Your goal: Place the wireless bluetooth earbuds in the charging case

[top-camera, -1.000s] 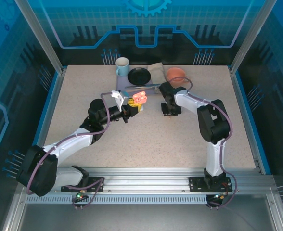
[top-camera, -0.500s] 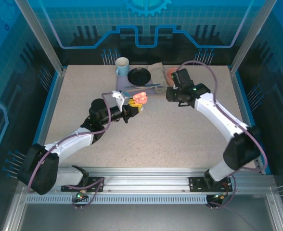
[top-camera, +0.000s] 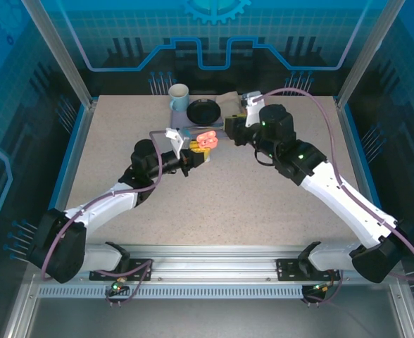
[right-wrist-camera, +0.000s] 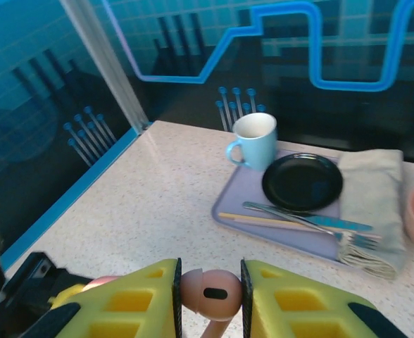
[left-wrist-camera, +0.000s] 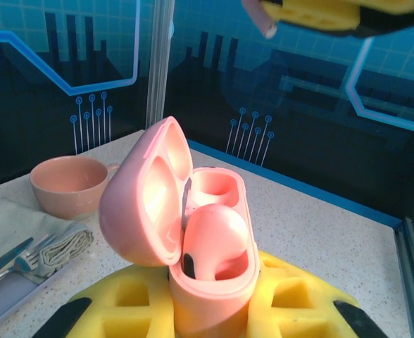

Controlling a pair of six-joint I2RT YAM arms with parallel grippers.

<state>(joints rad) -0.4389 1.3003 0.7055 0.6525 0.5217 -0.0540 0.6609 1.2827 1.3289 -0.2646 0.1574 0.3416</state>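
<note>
Pink earbud between right fingers, arm outstretched toward case.

Bright, even light from above washed the pale worktop, leaving only soft, faint shadows under the arms. The blue walls were dim. The pink case glowed, slightly overexposed, in the left wrist view. The right wrist view looked softly blurred.

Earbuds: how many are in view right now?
2, both pink. One earbud sits in the open case; the second earbud is pinched in the right tool. Others may be hidden.
</note>
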